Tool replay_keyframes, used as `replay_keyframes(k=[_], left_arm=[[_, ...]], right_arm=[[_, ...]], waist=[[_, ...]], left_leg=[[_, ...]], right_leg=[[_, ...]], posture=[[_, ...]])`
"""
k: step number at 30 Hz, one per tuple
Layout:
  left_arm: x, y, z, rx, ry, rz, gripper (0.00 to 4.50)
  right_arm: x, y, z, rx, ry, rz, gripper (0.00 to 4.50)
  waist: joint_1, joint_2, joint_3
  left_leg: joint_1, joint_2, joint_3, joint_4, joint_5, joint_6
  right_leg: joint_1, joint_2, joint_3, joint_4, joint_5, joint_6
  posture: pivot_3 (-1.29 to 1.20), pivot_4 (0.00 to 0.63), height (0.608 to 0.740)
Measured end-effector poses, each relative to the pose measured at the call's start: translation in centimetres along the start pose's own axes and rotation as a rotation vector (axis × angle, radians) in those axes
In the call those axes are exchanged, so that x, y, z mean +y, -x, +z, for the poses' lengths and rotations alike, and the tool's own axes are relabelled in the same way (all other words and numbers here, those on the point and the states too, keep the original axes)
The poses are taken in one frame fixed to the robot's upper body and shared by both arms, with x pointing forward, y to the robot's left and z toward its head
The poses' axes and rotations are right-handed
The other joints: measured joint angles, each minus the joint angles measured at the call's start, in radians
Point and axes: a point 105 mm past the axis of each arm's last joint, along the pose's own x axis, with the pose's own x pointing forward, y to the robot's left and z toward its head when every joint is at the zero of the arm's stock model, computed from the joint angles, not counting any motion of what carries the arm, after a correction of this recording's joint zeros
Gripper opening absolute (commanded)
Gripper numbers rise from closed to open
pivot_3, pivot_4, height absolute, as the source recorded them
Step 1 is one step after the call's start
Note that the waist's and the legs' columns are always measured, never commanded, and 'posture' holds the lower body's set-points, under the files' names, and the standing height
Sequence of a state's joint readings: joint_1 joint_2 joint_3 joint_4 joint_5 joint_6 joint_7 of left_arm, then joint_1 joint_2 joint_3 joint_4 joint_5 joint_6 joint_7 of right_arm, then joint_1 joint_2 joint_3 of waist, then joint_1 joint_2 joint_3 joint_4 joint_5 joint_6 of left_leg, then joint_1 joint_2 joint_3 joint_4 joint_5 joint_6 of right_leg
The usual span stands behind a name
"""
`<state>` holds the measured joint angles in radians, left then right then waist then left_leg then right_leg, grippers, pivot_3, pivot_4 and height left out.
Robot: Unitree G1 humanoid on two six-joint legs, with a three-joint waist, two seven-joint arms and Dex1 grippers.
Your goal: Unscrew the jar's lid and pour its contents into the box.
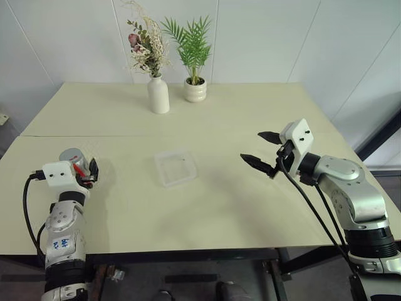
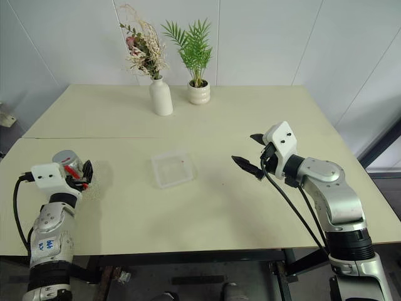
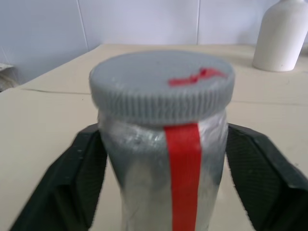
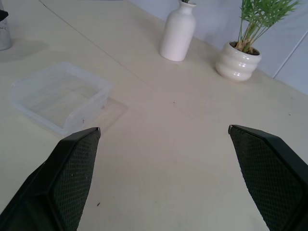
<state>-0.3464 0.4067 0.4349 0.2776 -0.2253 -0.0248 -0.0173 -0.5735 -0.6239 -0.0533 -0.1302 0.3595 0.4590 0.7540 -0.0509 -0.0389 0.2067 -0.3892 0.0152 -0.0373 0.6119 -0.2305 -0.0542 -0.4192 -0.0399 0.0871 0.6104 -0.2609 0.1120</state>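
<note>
The jar (image 3: 163, 183), a silver-grey cylinder with a red stripe, stands upright near the table's left edge (image 1: 74, 158). Its ribbed grey lid (image 3: 159, 86) sits on top, marked with a red smear. My left gripper (image 1: 83, 168) is closing on the jar, one black finger (image 3: 77, 183) on each side below the lid. The contents are hidden inside the jar. The box (image 1: 160, 170), a shallow clear tray, lies at the table's middle. My right gripper (image 1: 252, 145) hovers open above the table right of the box, and its wrist view shows the box (image 4: 29, 113) beyond its fingers.
A white vase (image 1: 158, 94) with dried flowers and a white plant pot (image 1: 195, 89) stand at the back of the table. A seam runs across the tabletop (image 1: 250, 200) behind the box. The table's front edge is close to both arms.
</note>
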Motion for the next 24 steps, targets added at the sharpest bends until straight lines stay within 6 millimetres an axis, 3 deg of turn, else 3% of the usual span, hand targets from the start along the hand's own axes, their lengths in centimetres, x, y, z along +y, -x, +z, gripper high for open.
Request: replay_keyframes(k=[2,11,15,24], left_arm=[[-0.1,0.0,-0.3,0.008,-0.001,-0.003,2.25],[-0.4,-0.4,-0.1,0.014,-0.002,-0.055,2.24],[-2.7,-1.3,1.1,0.025,0.03,-0.266,2.24],[-8.8,-1.9,6.6,-0.095,0.043,-0.736,2.24]], right_arm=[[0.0,0.0,0.0,0.0,0.0,0.0,4.5],[0.0,0.0,0.1,0.002,0.003,0.0,4.5],[0.0,0.2,0.6,0.007,0.021,0.003,4.5],[1.0,-0.1,2.8,-0.037,0.035,-0.004,4.5]], waist=[[0.0,0.0,0.0],[0.001,0.0,0.0],[0.001,0.0,0.0],[-0.001,0.0,0.0]], left_leg=[[0.0,0.0,0.0,0.0,0.0,0.0],[0.0,0.0,0.0,0.0,0.0,0.0],[0.0,0.0,0.0,0.0,0.0,0.0],[-0.001,0.0,0.0,0.0,-0.001,0.0]], right_leg=[[0.0,0.0,0.0,0.0,0.0,0.0],[0.0,0.0,0.0,0.0,0.0,0.0],[0.0,0.0,0.0,-0.001,0.0,0.0],[0.0,0.0,-0.001,-0.002,0.0,0.0]], posture=[[0.0,0.15,0.74],[0.0,0.15,0.74],[0.0,0.15,0.74],[0.0,0.15,0.74]])
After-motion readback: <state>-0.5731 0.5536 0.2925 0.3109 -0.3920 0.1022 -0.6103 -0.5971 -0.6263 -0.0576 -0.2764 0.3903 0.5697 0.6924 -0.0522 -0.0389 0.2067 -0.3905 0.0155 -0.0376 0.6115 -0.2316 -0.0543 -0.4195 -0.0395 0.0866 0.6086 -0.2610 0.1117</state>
